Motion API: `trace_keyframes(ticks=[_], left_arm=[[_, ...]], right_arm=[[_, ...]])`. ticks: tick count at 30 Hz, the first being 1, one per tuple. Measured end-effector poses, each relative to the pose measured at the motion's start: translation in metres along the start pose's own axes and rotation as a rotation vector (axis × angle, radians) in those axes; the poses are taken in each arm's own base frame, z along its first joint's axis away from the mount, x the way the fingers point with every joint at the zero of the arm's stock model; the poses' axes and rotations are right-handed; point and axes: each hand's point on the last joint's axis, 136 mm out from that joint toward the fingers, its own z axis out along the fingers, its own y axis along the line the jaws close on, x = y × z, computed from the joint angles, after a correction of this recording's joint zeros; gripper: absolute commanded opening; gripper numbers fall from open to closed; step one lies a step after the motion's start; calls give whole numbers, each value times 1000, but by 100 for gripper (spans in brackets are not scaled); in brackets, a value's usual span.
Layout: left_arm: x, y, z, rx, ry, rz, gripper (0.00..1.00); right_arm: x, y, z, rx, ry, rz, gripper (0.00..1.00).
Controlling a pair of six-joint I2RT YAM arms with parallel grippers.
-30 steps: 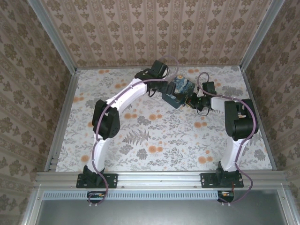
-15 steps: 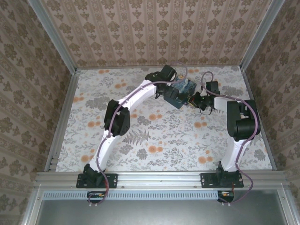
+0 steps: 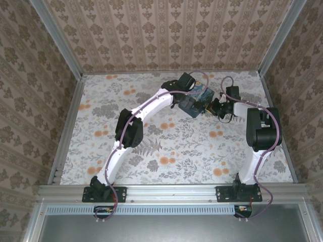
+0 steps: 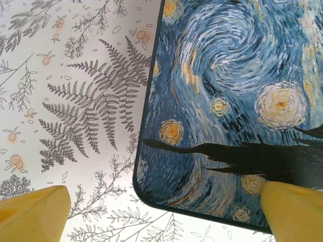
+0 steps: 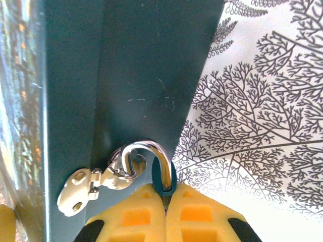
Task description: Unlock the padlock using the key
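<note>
From above, the left arm (image 3: pixel 132 126) reaches from its base at the near left across the flowered table (image 3: pixel 166 161) to the far middle. There the left gripper (image 3: pixel 192 91) sits over a blue-and-yellow painted box (image 3: pixel 198 101). The right arm (image 3: pixel 260 131) rises from the near right and bends left, bringing the right gripper (image 3: pixel 213 106) up against the right side of the box. The padlock is too small to make out from here, and I cannot tell how either gripper's fingers stand.

In the left wrist view, the box lid (image 4: pixel 237 101), swirled blue with yellow stars, takes up the right side, with the fern-printed table (image 4: pixel 75 85) to its left. The left gripper (image 4: pixel 161 214) has its fingers wide apart. One yellow fingertip (image 4: pixel 33 217) is over the cloth at the lower left, and the other is over the lid's near edge at the lower right.

In the right wrist view, the right gripper (image 5: pixel 165 214) has its yellow fingers pressed together on the padlock (image 5: pixel 164 185). Only a sliver of the padlock's teal body shows between the tips. Its silver shackle (image 5: pixel 149 148) arches up and passes through the ring of a small silver hasp (image 5: pixel 83 190) on the dark teal side of the box (image 5: pixel 126 75). The table (image 5: pixel 262 101) lies to the right.
</note>
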Motion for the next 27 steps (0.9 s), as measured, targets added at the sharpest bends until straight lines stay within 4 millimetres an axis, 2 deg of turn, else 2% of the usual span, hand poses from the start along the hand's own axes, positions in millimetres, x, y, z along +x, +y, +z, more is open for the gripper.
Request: trace_keyframes(ticks=[9,15,19,22,27], left_arm=[[-3,-4,-1,-57,-9,71,100],[-3,-4,-1,-59,-11,77,100],[-3,-5,-1,-50,-11,74,100],[-4,-4,-2,-36,-13,55,100],[8,4,-10,10,11,-7,100]], right_arm=[[-26,-11,-17,39,-45,21,0],[-25,-10,-18,38,-44,20,0],[-1,-8,-29,36,-30,12,0],[23,2,-37,21,-18,-20,0],[89,31,-40,-16,61,-117,0]])
